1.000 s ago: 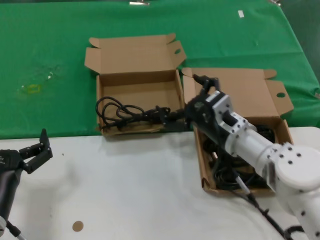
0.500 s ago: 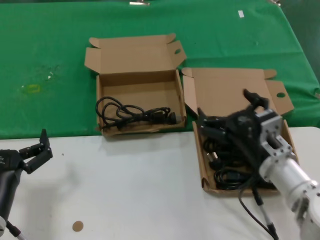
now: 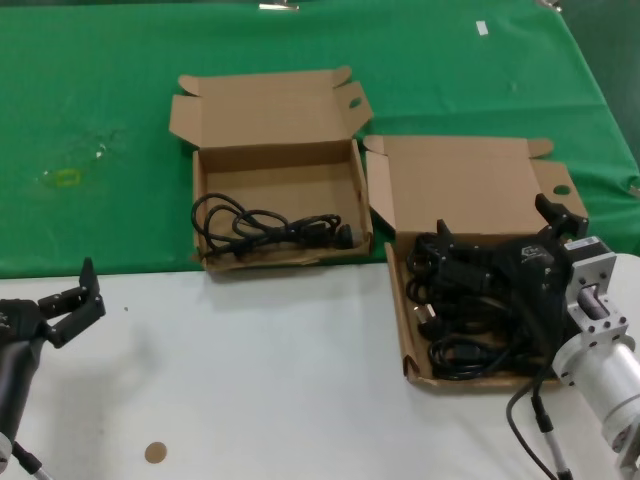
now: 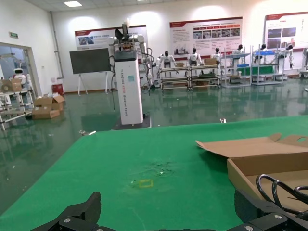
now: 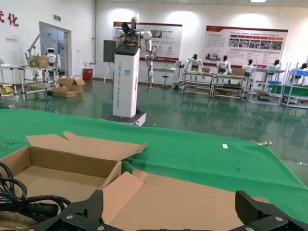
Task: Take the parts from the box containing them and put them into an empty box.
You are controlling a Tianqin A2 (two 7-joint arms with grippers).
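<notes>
**Green-clothed counter: right claw over the full box**

Green cloth covers the far half of the counter point(image 3: 300, 380), white the near half. Right claw point(image 3: 500, 245) hangs spread wide, holding nothing, above the black cables point(image 3: 470, 320) heaped in the long box point(image 3: 400, 330). Beside it, the square box point(image 3: 275, 165) already holds 1 cable point(image 3: 265, 228). To grip well, I would descend onto a single loop, close firmly, then lift slowly so neighbours drop off. Left claw point(image 3: 70, 300) waits open, empty, at the counter's near left.
</notes>
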